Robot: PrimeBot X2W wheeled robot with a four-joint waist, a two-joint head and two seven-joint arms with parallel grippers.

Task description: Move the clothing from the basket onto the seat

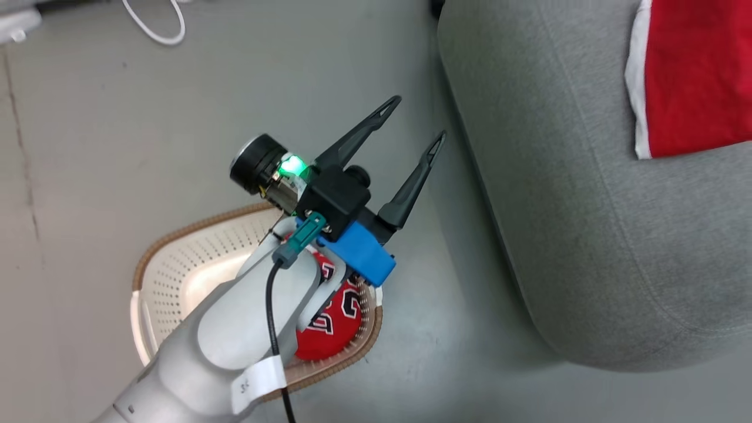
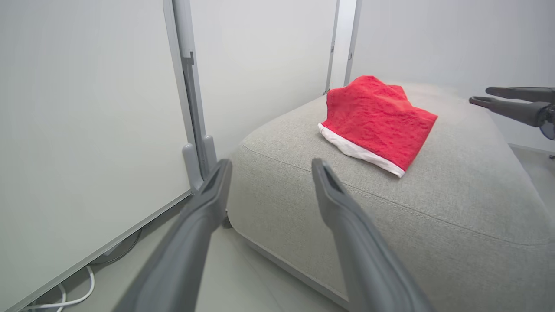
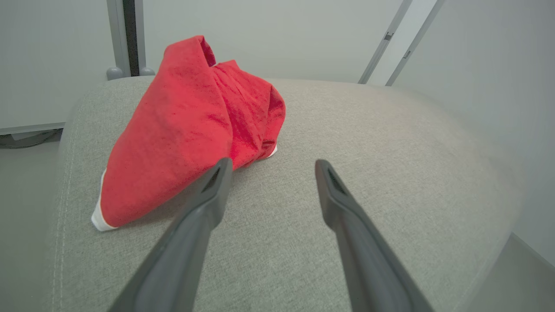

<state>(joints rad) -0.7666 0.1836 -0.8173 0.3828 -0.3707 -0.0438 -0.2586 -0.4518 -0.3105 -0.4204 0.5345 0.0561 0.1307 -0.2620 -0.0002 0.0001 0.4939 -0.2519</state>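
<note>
Left forearm [image 1: 235, 329]: pale grey, closest to the head camera; it lies across the basket and hides part of it and of the jersey.
Left claw [image 1: 417, 118]: fingers spread wide with nothing between them, held over the floor between basket and seat, tips towards the seat.
Right claw [image 3: 272, 164]: fingers spread and empty, above the seat top just beside the plain red garment; whether one tip touches the cloth, I cannot tell.
Basket [image 1: 176, 276]: on the floor, near the seat but apart from it.
Jersey [image 1: 332, 320]: bunched inside the basket, at the end nearer the seat.
Plain red garment [image 1: 693, 76]: crumpled on top of the seat, white trim along one edge.
Seat [image 1: 587, 205]: light grey, with a rounded corner.
Floor [image 1: 176, 117]: grey; a white cable [image 1: 155, 32] loops well away from the basket.
Behind the seat: pale wall panels with a grey post [image 2: 190, 86].
</note>
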